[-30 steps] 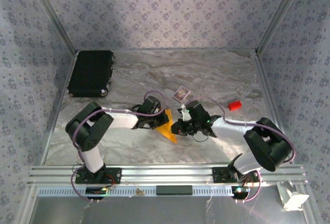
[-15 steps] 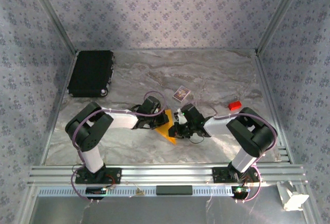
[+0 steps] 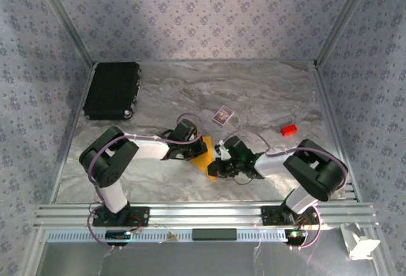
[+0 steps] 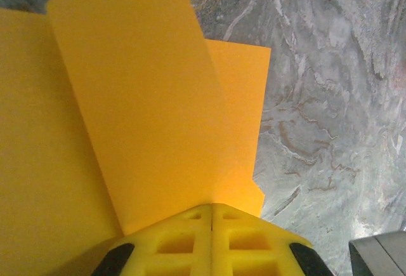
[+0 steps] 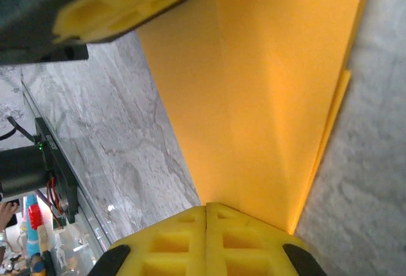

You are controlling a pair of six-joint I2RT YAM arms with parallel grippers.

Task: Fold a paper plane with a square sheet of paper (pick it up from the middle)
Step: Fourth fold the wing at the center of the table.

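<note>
I see the folded orange paper near the middle of the table. My left tool is clenched on its left side, my right tool on its right.

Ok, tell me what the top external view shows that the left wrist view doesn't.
Top external: the black case, patterned card and red block. Left wrist: a raised flap of the orange-yellow sheet up close, ending at the left gripper's shut yellow fingertips. Both: that sheet lying on the marble table.
</note>
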